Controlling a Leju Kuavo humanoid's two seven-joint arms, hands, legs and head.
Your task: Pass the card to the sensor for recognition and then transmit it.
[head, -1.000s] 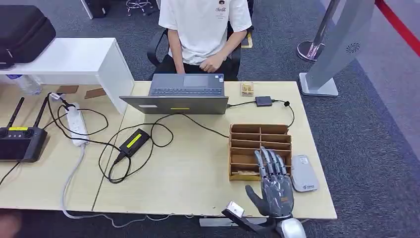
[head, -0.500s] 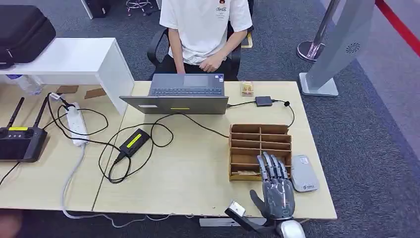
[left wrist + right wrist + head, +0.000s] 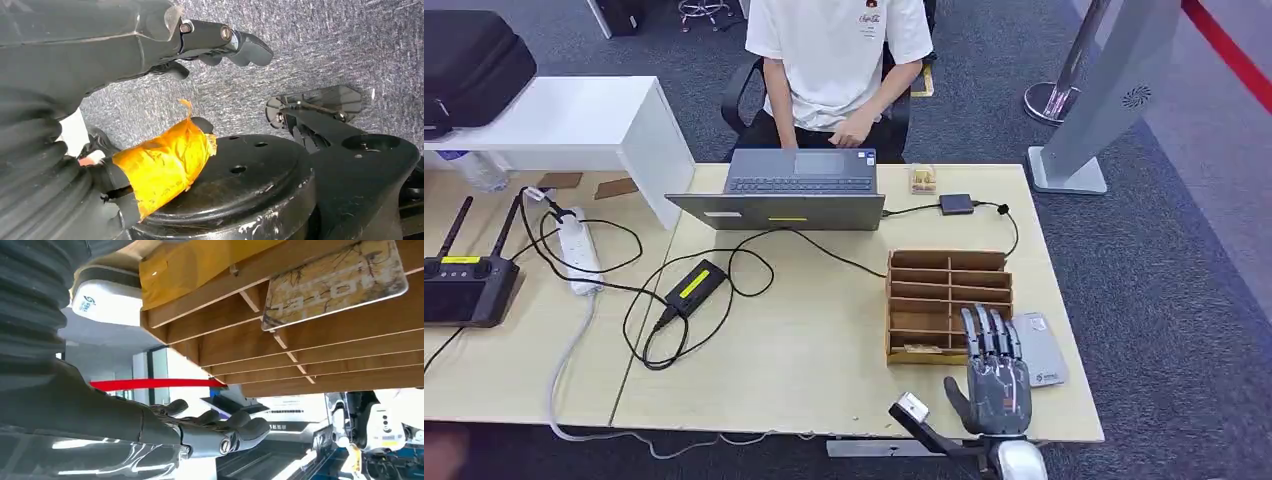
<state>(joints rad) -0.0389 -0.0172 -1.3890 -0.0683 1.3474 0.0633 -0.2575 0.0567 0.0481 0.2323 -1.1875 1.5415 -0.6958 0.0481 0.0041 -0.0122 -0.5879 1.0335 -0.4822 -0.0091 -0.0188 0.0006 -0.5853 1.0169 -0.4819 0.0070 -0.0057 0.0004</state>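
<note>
A wooden slotted rack [image 3: 948,290] stands on the right of the desk. A patterned card [image 3: 912,349] lies in its nearest slot, and the same card [image 3: 334,283] juts from the rack [image 3: 310,347] in the right wrist view. The grey-white sensor pad [image 3: 1040,350] lies just right of the rack, also seen as the sensor [image 3: 106,303]. My right hand [image 3: 992,372] hovers at the rack's near right corner, fingers stretched out and holding nothing; the right hand [image 3: 200,432] is beside the card and apart from it. My left hand [image 3: 150,45] hangs over the floor, fingers apart and empty.
A person [image 3: 836,60] sits behind an open laptop [image 3: 799,190] at the far edge. A cable runs to a small dark hub [image 3: 955,204]. A power adapter [image 3: 694,285], a power strip [image 3: 580,250] and a black controller [image 3: 464,288] lie to the left. A grey stand [image 3: 1104,100] rises at the right.
My right hand has slid right and a little back toward the desk's near edge, from over the rack's front toward the sensor. Nothing else moved.
</note>
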